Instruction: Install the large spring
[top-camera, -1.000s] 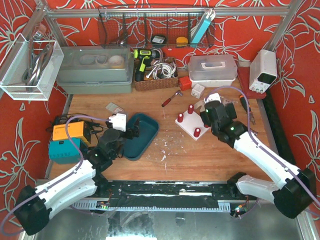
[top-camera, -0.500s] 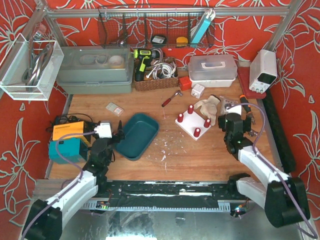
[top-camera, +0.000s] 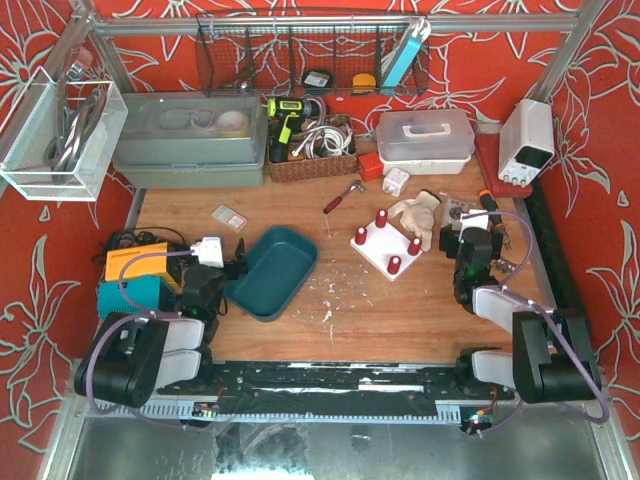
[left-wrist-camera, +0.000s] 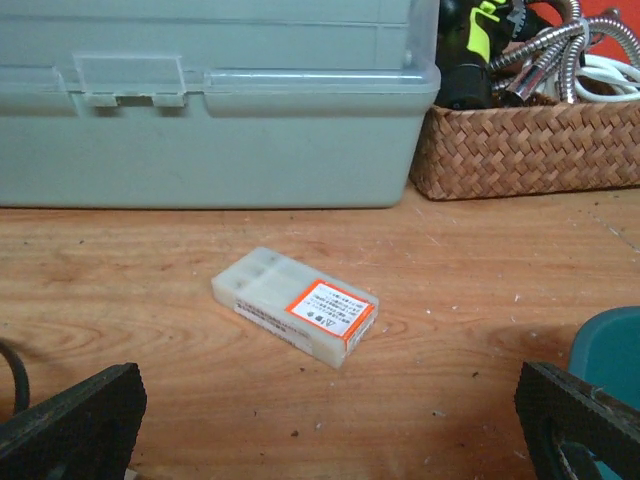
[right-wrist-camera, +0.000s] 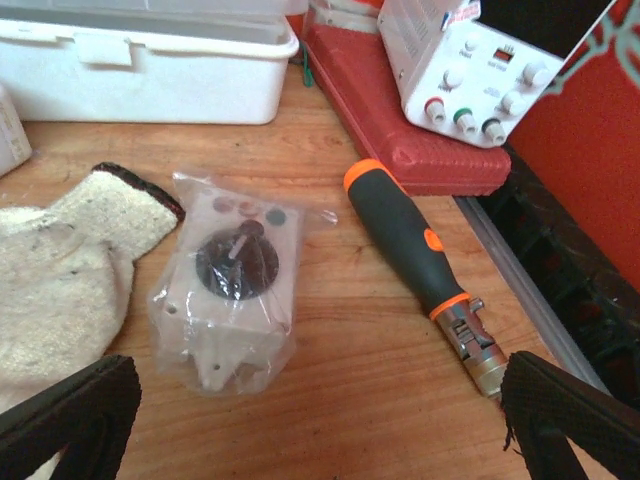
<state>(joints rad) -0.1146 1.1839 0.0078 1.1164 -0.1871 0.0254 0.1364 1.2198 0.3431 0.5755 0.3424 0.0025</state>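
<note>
The large spring shows in none of the views. The white board with red pegs (top-camera: 385, 246) lies right of the table's centre. My left gripper (top-camera: 226, 268) is low beside the left rim of the teal tray (top-camera: 283, 283), folded back over its base. It is open, and in the left wrist view the left gripper (left-wrist-camera: 328, 405) holds nothing, with its fingers (left-wrist-camera: 72, 425) wide apart. My right gripper (top-camera: 472, 244) rests right of the board, open. In the right wrist view the right gripper (right-wrist-camera: 320, 405) is empty over bare wood.
A small clear box with an orange label (left-wrist-camera: 297, 305) lies ahead of the left gripper, before a grey tub (left-wrist-camera: 210, 110) and a wicker basket (left-wrist-camera: 530, 150). Ahead of the right gripper lie a bagged white part (right-wrist-camera: 232, 290), a screwdriver (right-wrist-camera: 408, 238), a glove (right-wrist-camera: 50, 280) and a power supply (right-wrist-camera: 480, 70).
Both arms have drawn back and folded over their bases. The right gripper left the peg board and moved right; the left gripper pulled away from the tray. Both stayed open.
</note>
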